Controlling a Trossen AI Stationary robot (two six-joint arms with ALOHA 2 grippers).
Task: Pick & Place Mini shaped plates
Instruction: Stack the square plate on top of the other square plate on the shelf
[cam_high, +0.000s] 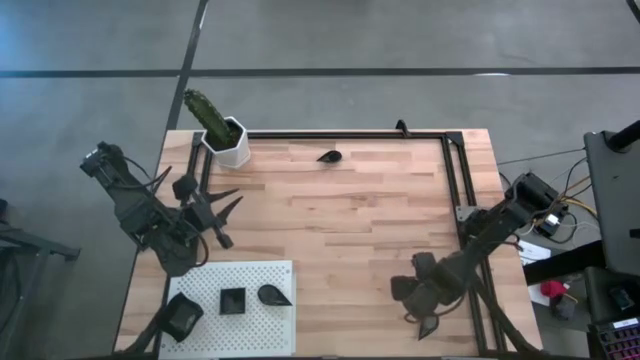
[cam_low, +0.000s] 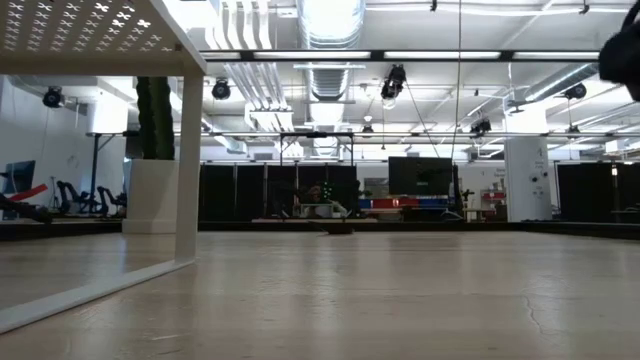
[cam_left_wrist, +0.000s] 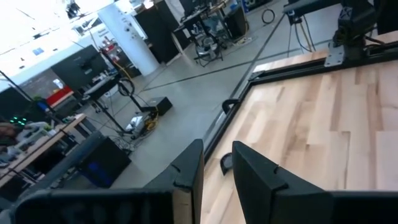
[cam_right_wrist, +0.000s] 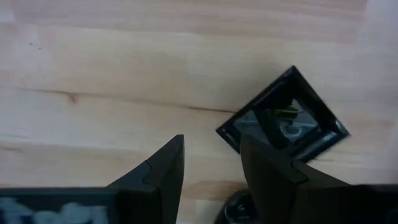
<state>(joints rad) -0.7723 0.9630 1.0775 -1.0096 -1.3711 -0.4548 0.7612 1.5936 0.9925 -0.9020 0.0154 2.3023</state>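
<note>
Glossy black square plate, raised rim.

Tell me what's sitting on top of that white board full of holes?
On the white perforated board sit two small dark plates: a square plate and a teardrop plate. A third dark dish overlaps its corner; whether it rests on the board is unclear.

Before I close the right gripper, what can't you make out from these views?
- Square plate in the right wrist view: its near corner is hidden behind that gripper's finger, so contact is unclear.
- High view: the right gripper covers that plate entirely.
- Low view: the white board is cut off by the edge; the plates on it are unseen from below.
</note>
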